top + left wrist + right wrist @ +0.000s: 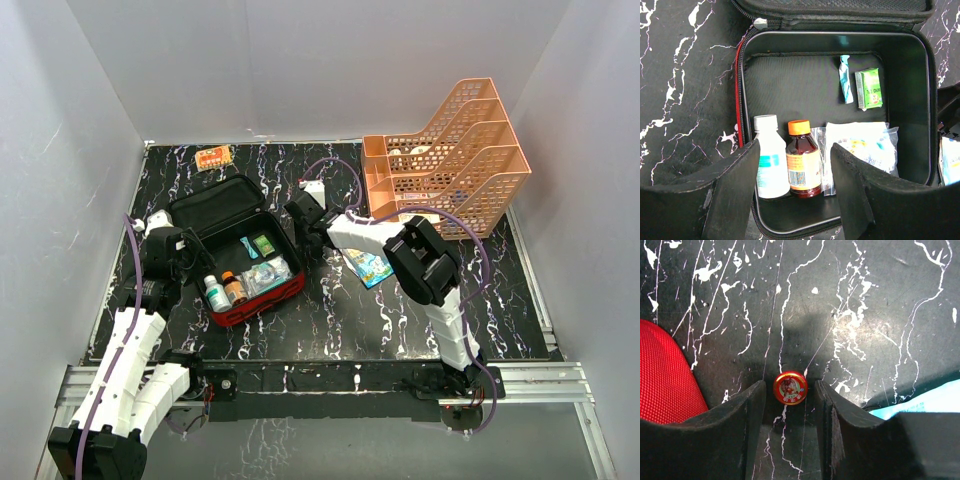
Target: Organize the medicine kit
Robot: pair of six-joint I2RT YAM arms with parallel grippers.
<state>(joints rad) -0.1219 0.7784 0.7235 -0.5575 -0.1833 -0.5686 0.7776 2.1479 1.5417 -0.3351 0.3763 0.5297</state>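
Locate the red soft zip-up medicine kit [265, 298], open with black lining exposed, on the black white-veined tabletop [330, 320] before the left arm. Judge the step as pick-up: just right of the kit, find the right gripper [303, 222], jaws apart, straddling a small round red tin [790, 388], not yet clamped. Next, close squarely, lift, carry over the kit wall. Hold the left gripper [795, 147], parted and empty above the kit, clear. Farther right of the kit, note an orange plastic tiered tray [450, 150]; all round, white walls [300, 60].
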